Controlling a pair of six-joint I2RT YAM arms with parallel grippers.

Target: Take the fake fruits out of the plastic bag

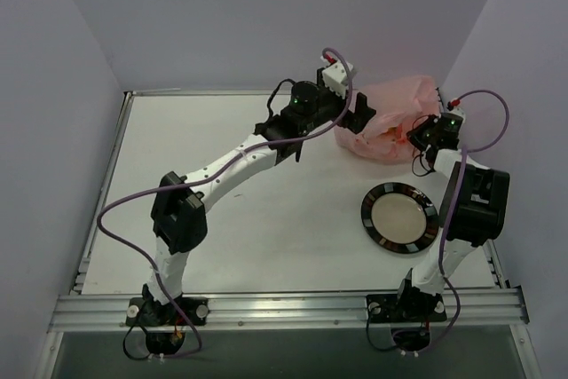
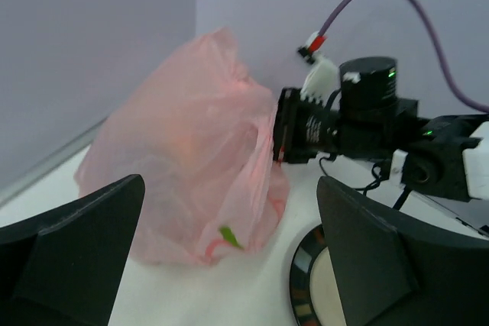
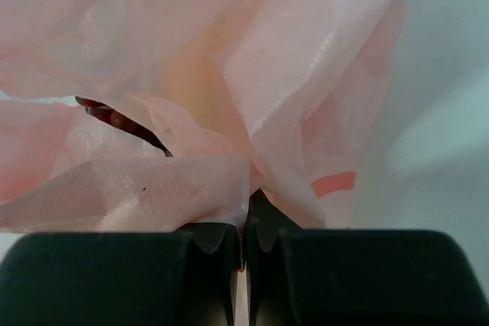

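Left arm: extended across the desk toward the far right corner. Left claw stands wide, its 2 fingers spread in the air, well short of the plastic bag. It holds nothing, and does not touch the film.

Plastic bag: a crumpled, translucent pink heap resting on the desk in the far right corner, close to both walls, with darker pink print low on its side.

Fake fruits: all inside the bag, seen partly through the film and partly through a gap in it. An orange glow shows in the top view, a green fleck low down in the left wrist view, and a dark red shape in the gap in the right wrist view. None lies loose on the desk.

Right claw: closed at the bag's right side, with a pleat of film pinched between its fingers.

Plate: black-rimmed, flat on the desk nearer the arm bases than the bag and apart from it.
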